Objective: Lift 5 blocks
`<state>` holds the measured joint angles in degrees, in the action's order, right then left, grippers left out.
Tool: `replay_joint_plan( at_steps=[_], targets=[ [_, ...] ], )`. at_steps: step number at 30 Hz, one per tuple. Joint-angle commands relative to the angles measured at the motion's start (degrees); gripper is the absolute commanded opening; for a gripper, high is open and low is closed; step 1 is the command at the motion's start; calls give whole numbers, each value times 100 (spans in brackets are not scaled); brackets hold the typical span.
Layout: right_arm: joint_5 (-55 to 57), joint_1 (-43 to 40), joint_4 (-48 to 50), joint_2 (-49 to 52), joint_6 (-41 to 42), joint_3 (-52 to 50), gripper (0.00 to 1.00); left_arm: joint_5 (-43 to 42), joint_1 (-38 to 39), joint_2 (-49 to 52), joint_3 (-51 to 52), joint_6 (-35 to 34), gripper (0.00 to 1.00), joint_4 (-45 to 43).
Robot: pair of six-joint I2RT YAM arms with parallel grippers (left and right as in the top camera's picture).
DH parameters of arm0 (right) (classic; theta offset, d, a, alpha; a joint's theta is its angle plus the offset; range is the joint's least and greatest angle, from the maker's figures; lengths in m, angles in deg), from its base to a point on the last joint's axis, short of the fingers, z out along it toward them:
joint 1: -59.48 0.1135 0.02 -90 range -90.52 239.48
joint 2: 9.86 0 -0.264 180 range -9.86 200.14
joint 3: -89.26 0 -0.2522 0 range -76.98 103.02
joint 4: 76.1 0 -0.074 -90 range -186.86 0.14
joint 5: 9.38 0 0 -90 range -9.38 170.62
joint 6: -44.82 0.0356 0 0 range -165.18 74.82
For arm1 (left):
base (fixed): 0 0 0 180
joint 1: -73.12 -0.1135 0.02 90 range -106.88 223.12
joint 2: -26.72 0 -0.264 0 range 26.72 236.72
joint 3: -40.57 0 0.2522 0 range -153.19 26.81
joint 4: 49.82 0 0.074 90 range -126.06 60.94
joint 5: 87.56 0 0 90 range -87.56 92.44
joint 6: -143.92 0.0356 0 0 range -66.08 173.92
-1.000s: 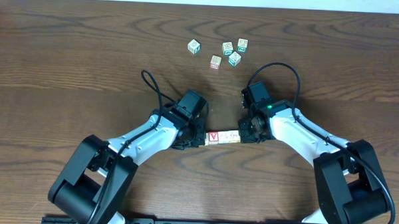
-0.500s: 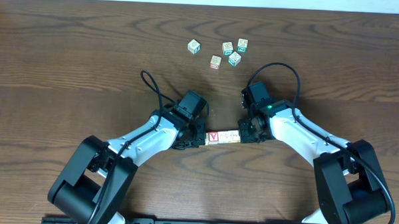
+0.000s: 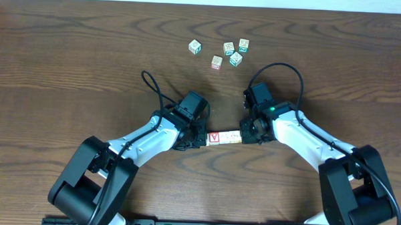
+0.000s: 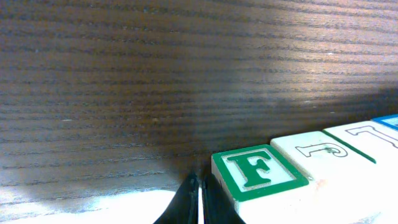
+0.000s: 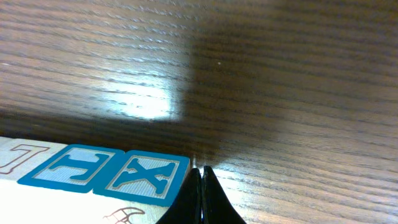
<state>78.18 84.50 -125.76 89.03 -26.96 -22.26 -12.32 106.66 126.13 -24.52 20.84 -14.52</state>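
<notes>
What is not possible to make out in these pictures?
Overhead: block count in the row; too small, ends hidden by left gripper and right gripper.
Left wrist: row past the F block; cut off by right edge.
Right wrist: row's lower faces; cut off by bottom edge.
Overhead: prints on loose cubes; too small.
</notes>
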Motion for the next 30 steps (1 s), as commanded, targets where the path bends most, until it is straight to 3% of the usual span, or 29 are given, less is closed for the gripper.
replay_joint_plan(
  at_steps=[1, 30],
  targets=[
    [-2155, 219, 61, -166, -111, -17, 1, -278, 131, -101, 44, -28, 7, -133],
    [-2168, 219, 11, -195, -109, 13, 1, -258, 131, -341, 44, -24, 7, -125]
  ],
)
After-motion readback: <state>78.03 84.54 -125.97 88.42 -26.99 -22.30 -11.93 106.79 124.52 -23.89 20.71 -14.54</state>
